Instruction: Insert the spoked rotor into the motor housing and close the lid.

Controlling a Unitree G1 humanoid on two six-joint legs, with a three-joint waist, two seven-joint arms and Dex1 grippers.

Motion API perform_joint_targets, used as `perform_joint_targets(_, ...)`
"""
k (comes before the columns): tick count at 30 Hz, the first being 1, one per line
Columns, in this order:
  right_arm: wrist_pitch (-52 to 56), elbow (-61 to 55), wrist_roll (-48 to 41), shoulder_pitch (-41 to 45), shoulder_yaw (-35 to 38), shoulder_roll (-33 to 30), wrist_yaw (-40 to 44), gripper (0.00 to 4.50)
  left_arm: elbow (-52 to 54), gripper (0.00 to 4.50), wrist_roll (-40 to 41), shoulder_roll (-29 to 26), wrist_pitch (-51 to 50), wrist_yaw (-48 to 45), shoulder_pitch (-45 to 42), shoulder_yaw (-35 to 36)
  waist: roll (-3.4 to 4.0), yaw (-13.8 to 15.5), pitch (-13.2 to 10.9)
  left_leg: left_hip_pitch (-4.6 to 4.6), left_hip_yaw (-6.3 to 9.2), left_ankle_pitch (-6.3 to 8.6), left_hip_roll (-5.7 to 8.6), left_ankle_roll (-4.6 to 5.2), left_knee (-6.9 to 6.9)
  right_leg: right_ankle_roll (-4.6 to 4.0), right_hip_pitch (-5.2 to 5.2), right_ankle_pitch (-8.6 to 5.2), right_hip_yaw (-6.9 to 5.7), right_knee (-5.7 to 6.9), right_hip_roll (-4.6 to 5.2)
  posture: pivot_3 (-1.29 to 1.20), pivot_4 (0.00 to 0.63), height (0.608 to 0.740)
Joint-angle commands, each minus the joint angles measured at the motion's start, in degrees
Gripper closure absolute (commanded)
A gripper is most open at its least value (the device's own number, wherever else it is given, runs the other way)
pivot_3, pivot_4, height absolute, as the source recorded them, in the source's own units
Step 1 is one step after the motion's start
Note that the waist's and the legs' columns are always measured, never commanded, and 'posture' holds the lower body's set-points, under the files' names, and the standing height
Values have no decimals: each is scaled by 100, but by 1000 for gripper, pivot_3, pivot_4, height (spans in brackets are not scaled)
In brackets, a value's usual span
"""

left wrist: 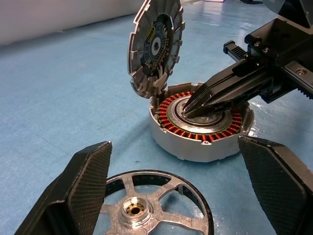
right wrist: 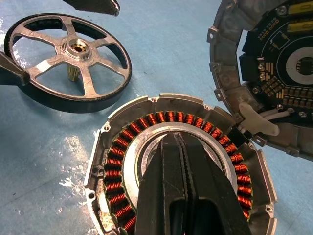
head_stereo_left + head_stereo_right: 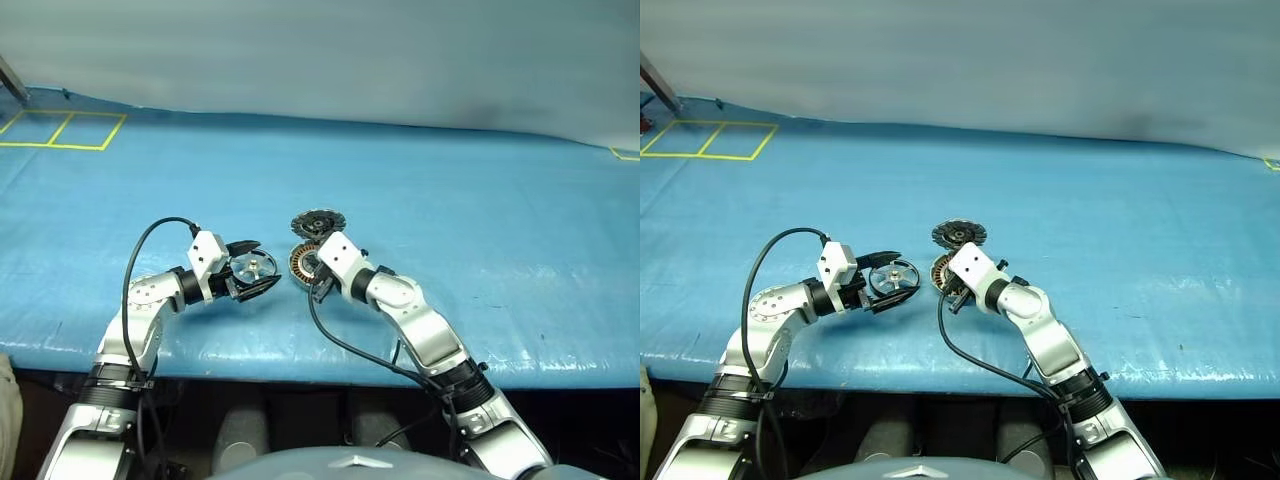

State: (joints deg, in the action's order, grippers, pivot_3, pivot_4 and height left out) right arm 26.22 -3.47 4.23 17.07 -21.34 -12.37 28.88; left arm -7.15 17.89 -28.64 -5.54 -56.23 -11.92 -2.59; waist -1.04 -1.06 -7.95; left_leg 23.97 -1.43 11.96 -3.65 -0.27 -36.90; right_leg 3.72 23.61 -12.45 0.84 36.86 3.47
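Observation:
The spoked rotor (image 1: 146, 210) lies on the blue cover between the fingers of my left gripper (image 3: 268, 264), which is open with its pads on either side of the dark rim. Just to its right sits the motor housing (image 2: 117, 166), showing its ring of copper windings. My right gripper (image 2: 178, 139) is shut, and its tips rest on the housing's silver hub. The lid (image 1: 155, 46) stands tilted up at the housing's far edge, with its dark inner face and silver centre turned toward me.
A blue cover (image 3: 480, 230) spreads over the table, and its front edge runs just below my arms. Yellow tape squares (image 3: 60, 130) mark the far left corner. A black cable (image 3: 140, 255) loops above my left forearm.

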Motion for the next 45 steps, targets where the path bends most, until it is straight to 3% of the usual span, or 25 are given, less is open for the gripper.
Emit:
perform_joint_targets(1, 73, 223, -61, -136, 25, -28, 71, 4474, 153, 0, -10, -38, 66, 28, -9, 80, 0, -10, 0, -18, 0, 1, 0, 0, -1, 0, 2, 0, 0, -3, 2, 0, 150, 740)
perform_joint_targets(28, 370, -1351, -286, 44, 270, -213, 189, 4474, 30, 0, -45, -121, 78, -42, -116, 76, -1, -10, -24, 9, -1, 2, 1, -2, 18, -15, 13, -2, 1, 0, -1, 0, 150, 740)
perform_joint_targets(45, 102, -603, -318, 27, 335, -105, -86, 4474, -73, 0, -116, -183, 120, -111, -211, 120, -1, -15, -53, 15, -1, 2, 1, -2, 18, -15, 18, -3, 1, -1, 0, 0, 150, 740)
